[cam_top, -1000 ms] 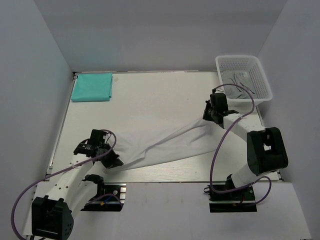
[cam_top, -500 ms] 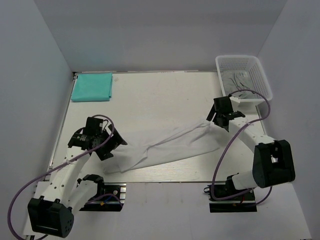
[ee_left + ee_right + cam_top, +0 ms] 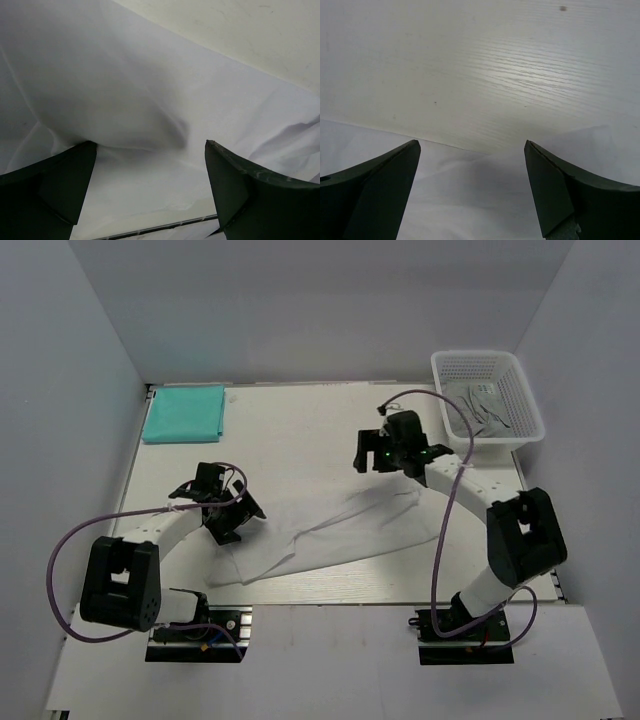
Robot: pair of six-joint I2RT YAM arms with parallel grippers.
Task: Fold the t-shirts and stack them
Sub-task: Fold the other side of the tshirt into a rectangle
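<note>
The white t-shirt [image 3: 340, 530] lies loose on the table [image 3: 300, 430] as a long rumpled band, running from the near left to the middle right. My left gripper [image 3: 240, 520] hovers open over its left end; the left wrist view shows white cloth [image 3: 150, 100] under the spread fingers [image 3: 55, 185] and nothing between them. My right gripper [image 3: 363, 455] is open just beyond the shirt's far right edge. Its wrist view shows bare tabletop [image 3: 485, 65] above and white cloth [image 3: 470, 200] below. The teal t-shirt [image 3: 184, 413] lies folded flat at the far left corner.
A white mesh basket [image 3: 520, 390] stands at the far right corner with grey-white cloth [image 3: 480, 400] inside. Grey walls close in the table on the left, back and right. Purple cables loop from both arms.
Both grippers opened and let go of the white shirt, which dropped slack onto the table. The left gripper moved back over the shirt's end; the right gripper swung left and further back.
</note>
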